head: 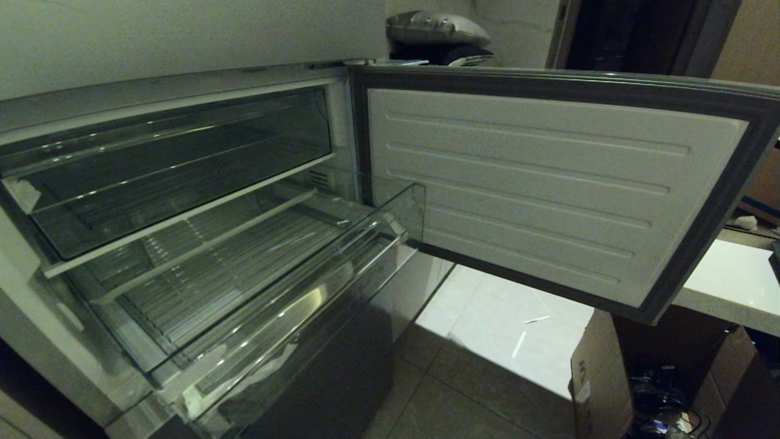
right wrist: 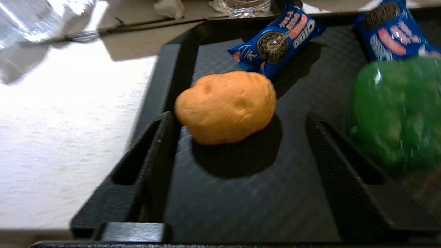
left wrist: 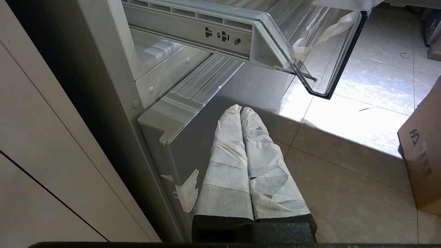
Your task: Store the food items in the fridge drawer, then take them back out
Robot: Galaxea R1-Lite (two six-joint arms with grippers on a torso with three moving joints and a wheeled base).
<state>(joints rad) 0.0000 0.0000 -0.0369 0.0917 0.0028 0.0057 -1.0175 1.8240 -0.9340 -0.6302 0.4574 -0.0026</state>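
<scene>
The food items lie on a black tray (right wrist: 165,79) in the right wrist view: an orange-brown potato-like lump (right wrist: 225,105), two blue Oreo packets (right wrist: 277,43) (right wrist: 392,29) and a green pepper (right wrist: 396,110). My right gripper (right wrist: 237,117) hangs open over the tray. The lump rests on the tray floor just beyond its fingertips, not held. The fridge drawer (head: 378,213), clear with a ribbed floor, stands pulled out and empty. My left gripper (left wrist: 241,109) is shut on nothing, low beside the fridge's grey front, with the drawer's clear corner (left wrist: 320,62) above it.
The fridge door (head: 536,183) swings open to the right. A shallower clear tray (head: 170,164) sits above the drawer. A cardboard box (head: 600,378) stands on the tiled floor under a white counter (head: 725,280). The black tray rests on a white surface (right wrist: 69,131).
</scene>
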